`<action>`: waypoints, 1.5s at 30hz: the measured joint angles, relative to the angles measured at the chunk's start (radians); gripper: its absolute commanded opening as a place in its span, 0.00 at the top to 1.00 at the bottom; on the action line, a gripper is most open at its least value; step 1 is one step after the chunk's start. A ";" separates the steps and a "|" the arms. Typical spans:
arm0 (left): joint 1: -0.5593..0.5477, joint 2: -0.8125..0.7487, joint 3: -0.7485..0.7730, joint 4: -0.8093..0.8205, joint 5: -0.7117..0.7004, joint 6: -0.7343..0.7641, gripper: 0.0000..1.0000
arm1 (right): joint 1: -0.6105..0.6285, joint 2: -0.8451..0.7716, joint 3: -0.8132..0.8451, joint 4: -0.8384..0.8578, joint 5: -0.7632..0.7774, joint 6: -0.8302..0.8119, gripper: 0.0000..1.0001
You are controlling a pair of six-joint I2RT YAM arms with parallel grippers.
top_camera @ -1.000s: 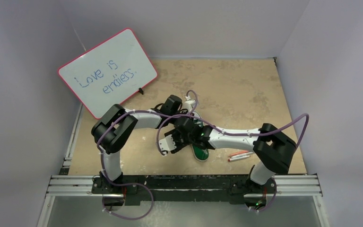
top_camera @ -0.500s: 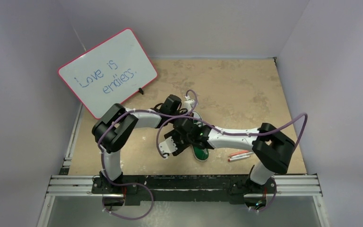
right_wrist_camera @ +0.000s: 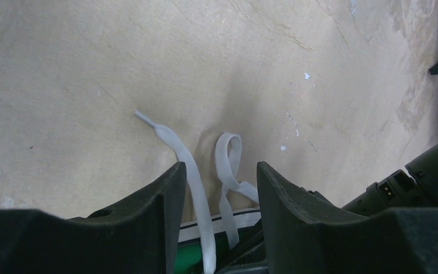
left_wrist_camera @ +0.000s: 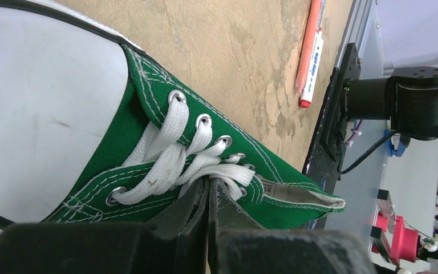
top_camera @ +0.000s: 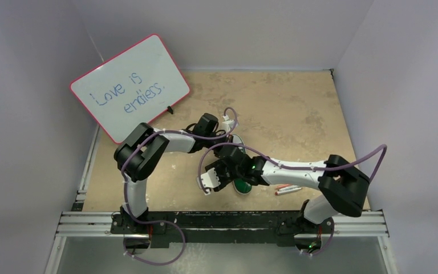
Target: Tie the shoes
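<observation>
Green canvas low-top sneaker (left_wrist_camera: 120, 145) with white sole lies on the tan table (right_wrist_camera: 91, 68), toward 6 o'clock of centre in the top view. Left gripper (left_wrist_camera: 208, 191) at its 12 o'clock end, clenched on the white laces (left_wrist_camera: 165, 165) by the top eyelets. Right gripper (right_wrist_camera: 219, 169) at its 9 o'clock, released, straddling two loose lace ends. Red marker pen (left_wrist_camera: 311, 51) at 3 o'clock.

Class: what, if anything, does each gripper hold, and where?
Left gripper pinches the white laces at the sneaker's top eyelets; right gripper is open, holding nothing.
</observation>
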 measured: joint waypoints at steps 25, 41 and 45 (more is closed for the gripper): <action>0.014 0.017 0.010 0.005 0.017 -0.019 1.00 | 0.001 0.133 0.043 0.087 0.142 0.054 1.00; 0.016 0.001 0.006 0.006 0.004 -0.028 1.00 | 0.000 -0.290 0.020 -0.175 0.058 0.499 1.00; 0.017 -0.011 0.003 0.009 -0.010 -0.034 1.00 | 0.000 -0.342 0.043 -0.321 0.236 0.822 1.00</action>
